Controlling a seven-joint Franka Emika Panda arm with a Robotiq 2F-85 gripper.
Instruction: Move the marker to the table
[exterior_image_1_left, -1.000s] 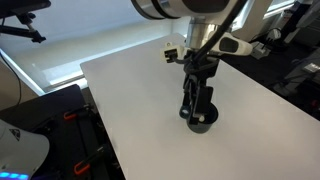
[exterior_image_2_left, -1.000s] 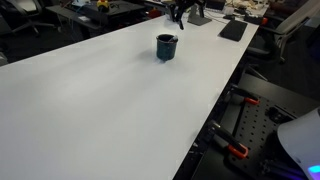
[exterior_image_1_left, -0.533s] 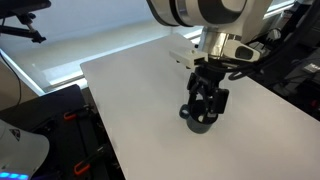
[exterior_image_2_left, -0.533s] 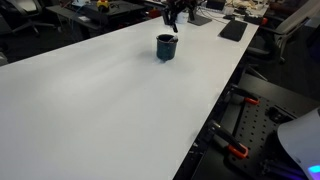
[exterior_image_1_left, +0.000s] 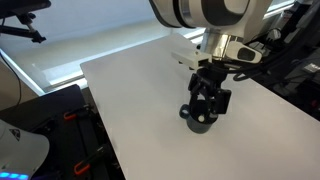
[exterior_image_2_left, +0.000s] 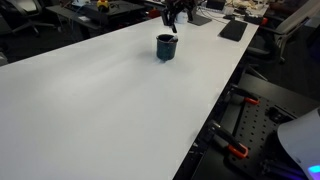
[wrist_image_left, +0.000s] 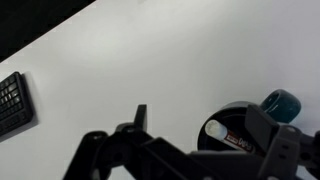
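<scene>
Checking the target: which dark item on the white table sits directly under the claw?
The round dark mug holding the marker; the claw hangs right over it. The flat black keyboard lies far off to the side.

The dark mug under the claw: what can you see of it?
The dark teal round mug stands upright on the plain white tabletop. It looks glazed ceramic, with a blue-green handle. A mostly white marker with a pale end sits inside it. The open gripper hovers above its rim; contact cannot be judged.
</scene>
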